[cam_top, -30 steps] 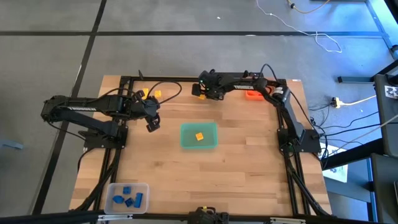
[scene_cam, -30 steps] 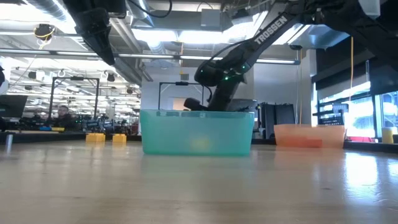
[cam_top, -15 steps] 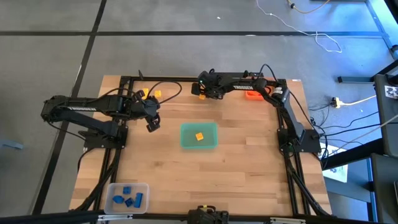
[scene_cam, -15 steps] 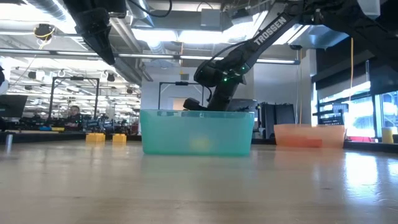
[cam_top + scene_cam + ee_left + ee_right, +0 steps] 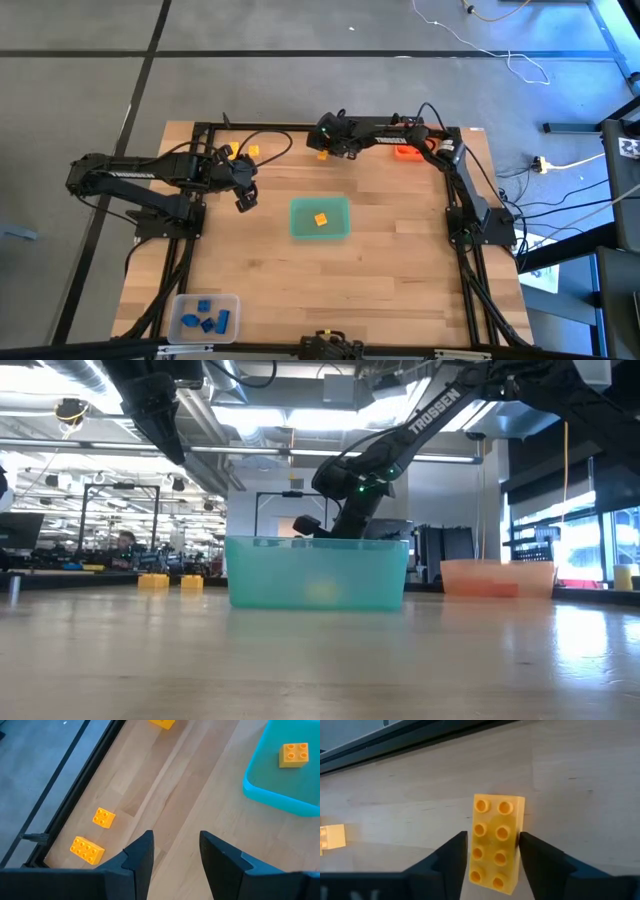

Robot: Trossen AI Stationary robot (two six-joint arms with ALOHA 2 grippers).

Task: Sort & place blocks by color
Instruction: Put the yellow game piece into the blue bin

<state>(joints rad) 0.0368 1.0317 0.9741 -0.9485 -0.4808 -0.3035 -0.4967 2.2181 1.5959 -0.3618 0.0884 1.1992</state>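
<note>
Right gripper [image 5: 492, 857] clamped on long yellow eight-stud plastic brick [image 5: 495, 850] at far table edge. Left gripper [image 5: 175, 852] parted, empty, near green tray [image 5: 320, 219].

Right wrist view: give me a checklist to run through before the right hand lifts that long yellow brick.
1. Brick between the fingers: ok. The long yellow brick sits in the right hand, a finger on each long side.
2. Grip closed: cannot tell; the fingers look flush with the brick, but firm contact is not confirmed.
3. Neighbours out of the way: ok. Another yellow brick lies well off to one side.
4. Drop spot: ok. The teal tray holds one yellow brick and has room.
5. Left hand: ok, open, hanging beside the tray, apart from it.
</note>
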